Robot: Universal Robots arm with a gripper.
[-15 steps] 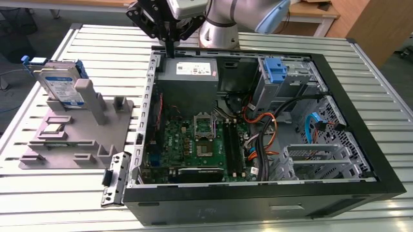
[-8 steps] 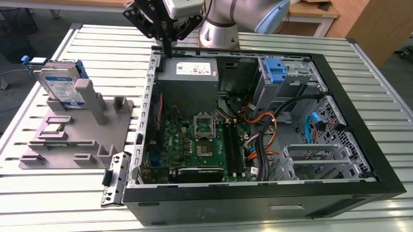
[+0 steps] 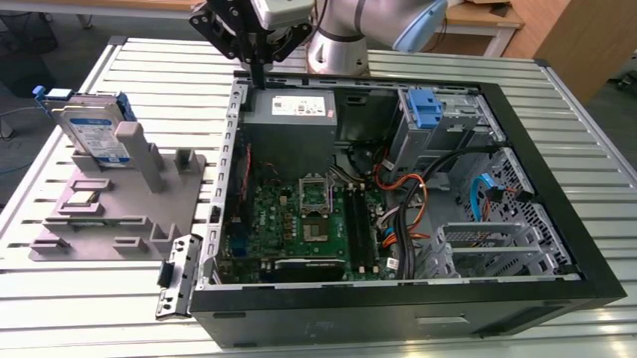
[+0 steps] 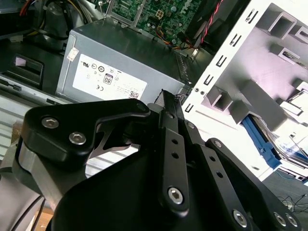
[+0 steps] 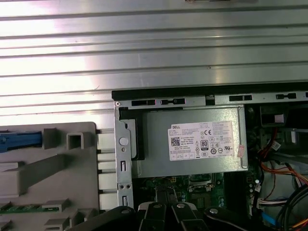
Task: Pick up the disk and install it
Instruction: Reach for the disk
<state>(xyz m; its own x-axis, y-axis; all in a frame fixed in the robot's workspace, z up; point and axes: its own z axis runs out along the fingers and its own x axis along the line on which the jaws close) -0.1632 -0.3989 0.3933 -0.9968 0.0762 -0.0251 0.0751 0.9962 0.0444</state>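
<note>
The disk (image 3: 92, 128), silver with a white-and-blue label and blue side rails, stands on edge in a slot of the grey fixture (image 3: 124, 212) at the exterior view's left. Its blue rail (image 5: 20, 139) shows in the first wrist view, and a blue edge of the disk (image 4: 262, 142) shows in the second wrist view. My gripper (image 3: 259, 80) hangs over the back left corner of the open computer case (image 3: 398, 306), above the power supply (image 3: 289, 112). Its fingers (image 4: 166, 103) are pressed together with nothing between them. The gripper is well apart from the disk.
The case lies open on a slatted metal table (image 3: 557, 89), with the motherboard (image 3: 298, 224), cables and a blue latch piece (image 3: 425, 108) by the drive cage inside. The fixture carries several raised blocks and a memory stick (image 5: 19, 208). The case wall (image 5: 122, 144) stands between fixture and power supply.
</note>
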